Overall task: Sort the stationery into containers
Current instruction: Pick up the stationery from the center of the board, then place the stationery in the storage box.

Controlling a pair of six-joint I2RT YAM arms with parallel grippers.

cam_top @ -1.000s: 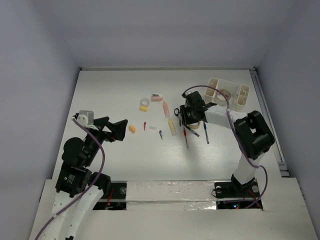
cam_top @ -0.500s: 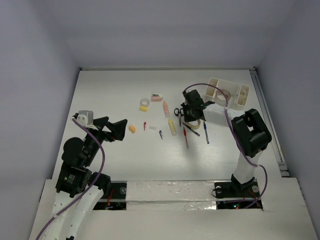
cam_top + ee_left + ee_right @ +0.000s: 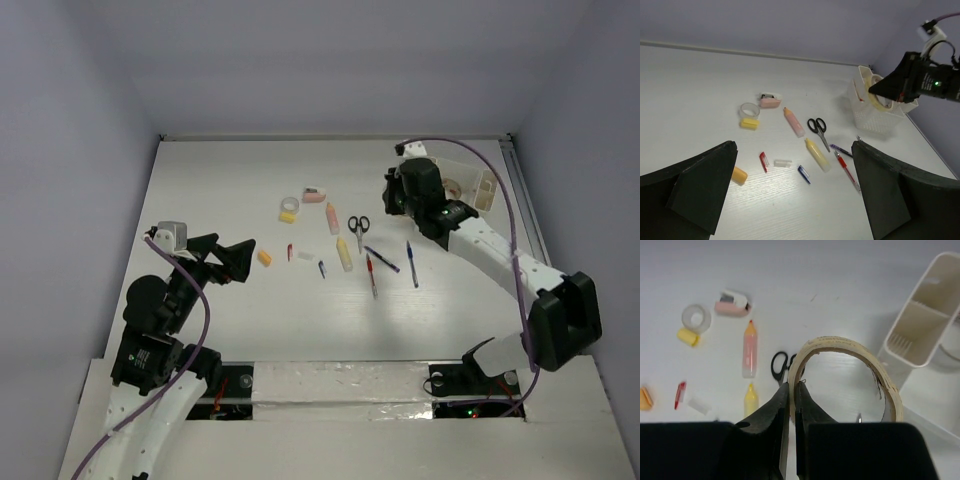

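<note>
Pinching a beige tape roll (image 3: 832,342) by one thin edge with the right end effector (image 3: 792,390), shut tight on it. Holding it up in the air just beside the cream-white organizer (image 3: 920,335), not yet over any compartment. Gripping only a tiny bit of the ring, so could let it swing, twist or slip out. Could bump the thin wall and push the box, or drop the roll outside on the counter (image 3: 220,180). Keeping the left end effector (image 3: 240,258) wide open and holding nothing, well apart from the scissors (image 3: 780,365) and pens (image 3: 412,263).
</note>
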